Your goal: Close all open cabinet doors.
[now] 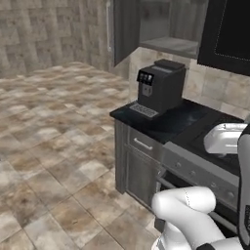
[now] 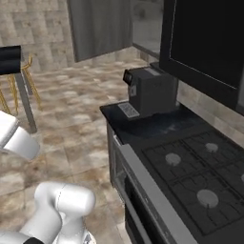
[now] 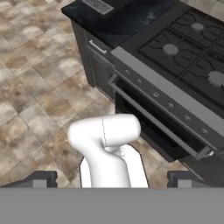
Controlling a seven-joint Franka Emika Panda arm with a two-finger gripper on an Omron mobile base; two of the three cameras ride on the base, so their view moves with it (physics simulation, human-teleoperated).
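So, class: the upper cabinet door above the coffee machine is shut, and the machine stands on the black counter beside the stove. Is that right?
Not quite. The cabinet door above the coffee machine hangs open, swung out from the shelf, as the left base view shows. The machine does stand on the black counter beside the stove.

I'm looking into a rendered home kitchen, black coffee machine [image 1: 161, 87] mid-frame on a dark counter [image 1: 171, 122], gas stove [image 2: 200, 176] with burners at lower right, oven front [image 3: 162, 118] below, open wall cabinet door [image 1: 124, 29] at top, stone-tiled floor [image 1: 49, 146] across the left
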